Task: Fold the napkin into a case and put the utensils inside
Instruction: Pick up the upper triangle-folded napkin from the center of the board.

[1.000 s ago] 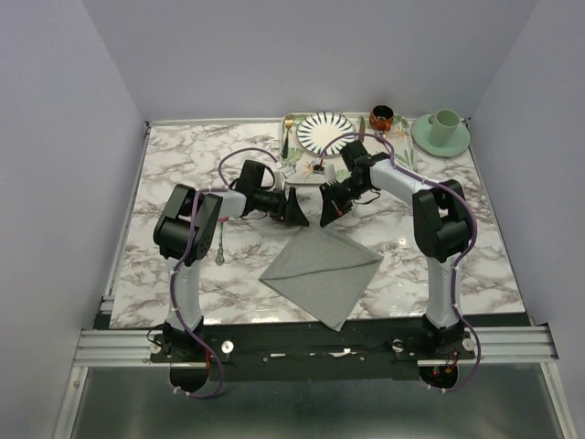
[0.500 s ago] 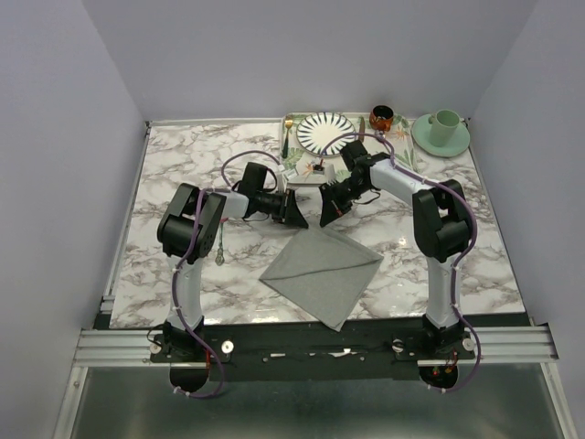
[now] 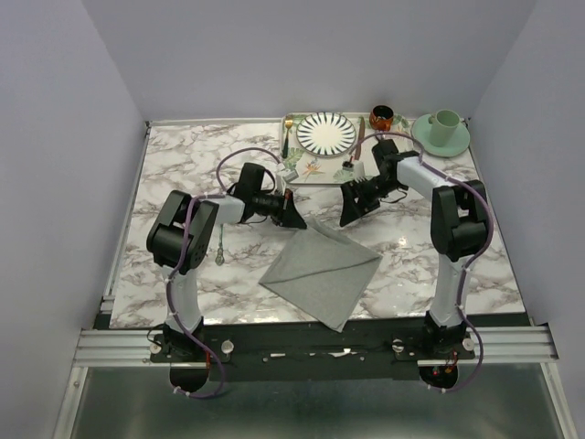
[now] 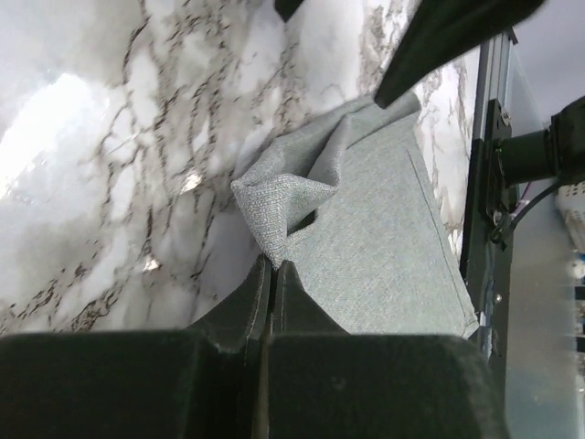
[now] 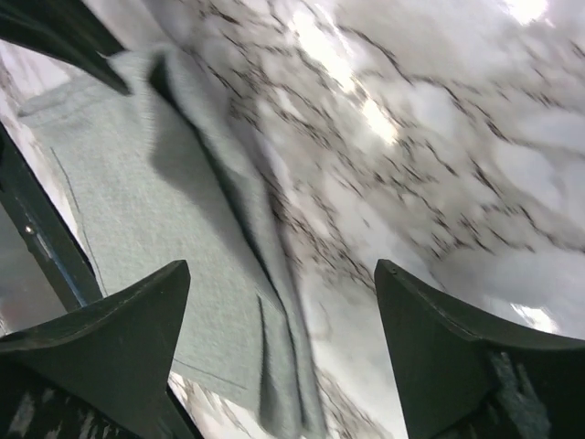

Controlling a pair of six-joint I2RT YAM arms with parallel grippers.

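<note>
- The napkin, a plain grey square of soft cloth, lies as a diamond on the middle of the white marble table. It is not yet folded, and its near corner sits close to the table's near edge.
- A slim pale-handled spoon lies on the marble to the left, beside the left arm and well apart from the cloth.
- The left gripper, open a second ago, is now clamped on the napkin's far corner, which bunches up just past its tips.
- The right gripper has released that corner. Its jaws stand wide apart and it has drawn off to the right, so the fold now looks like the left arm's job.
- Bare marble lies on either side of the cloth. The leaf-patterned tray with its striped plate stands near behind the grippers, so drawing the corner toward the near edge looks freer.
</note>
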